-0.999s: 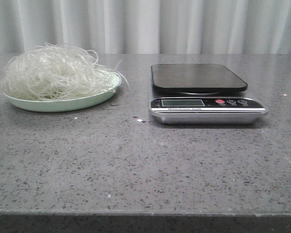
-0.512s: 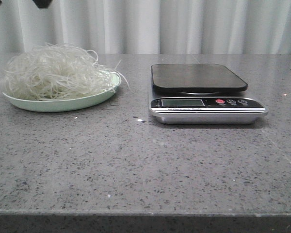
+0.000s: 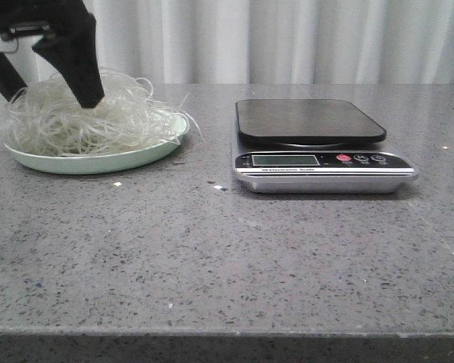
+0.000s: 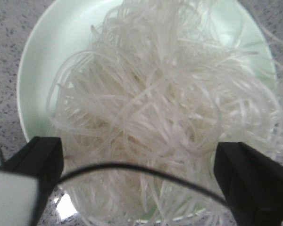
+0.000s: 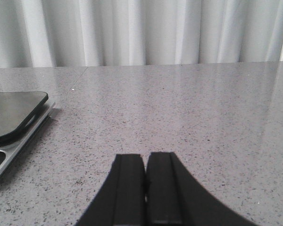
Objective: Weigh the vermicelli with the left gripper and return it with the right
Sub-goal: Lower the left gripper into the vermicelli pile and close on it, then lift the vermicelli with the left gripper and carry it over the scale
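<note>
The vermicelli (image 3: 98, 121) is a fluffy tangle of thin whitish strands heaped on the pale green plate (image 3: 106, 162) at the back left. My left gripper (image 3: 49, 89) is open, its two black fingers straddling the top of the heap. In the left wrist view the vermicelli (image 4: 155, 108) fills the plate (image 4: 47, 56) between the spread fingers (image 4: 37, 155). The kitchen scale (image 3: 318, 147) stands at centre right, its black platform bare. My right gripper (image 5: 145, 162) is shut and empty, low over the table to the right of the scale (image 5: 9, 117); it is out of the front view.
The table is grey speckled stone (image 3: 227, 257), with a white curtain (image 3: 287, 38) behind it. The scale's display and buttons (image 3: 348, 159) face the front edge. A thin black cable (image 4: 132, 169) crosses the left wrist view.
My left gripper has come down from the top left edge of the front view onto the vermicelli heap. The plate, the noodles and the scale have not moved.
</note>
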